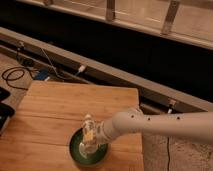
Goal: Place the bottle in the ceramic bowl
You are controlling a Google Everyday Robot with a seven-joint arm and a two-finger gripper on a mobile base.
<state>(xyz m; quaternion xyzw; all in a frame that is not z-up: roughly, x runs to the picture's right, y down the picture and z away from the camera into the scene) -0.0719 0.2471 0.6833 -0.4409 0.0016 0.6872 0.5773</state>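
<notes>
The small whitish bottle [88, 131] with a white cap and yellowish label stands upright inside the round dark green ceramic bowl [76, 152] near the front edge of the wooden table [60, 110]. My gripper [97, 137] reaches in from the right on a white arm [160, 125] and sits right against the bottle's right side, over the bowl. The bottle's base is hidden by the bowl's rim and the gripper.
Black cables [15, 75] and a blue plug lie on the floor to the left behind the table. A long metal rail [100, 70] runs across behind the table. A dark object [4, 112] sits at the left edge.
</notes>
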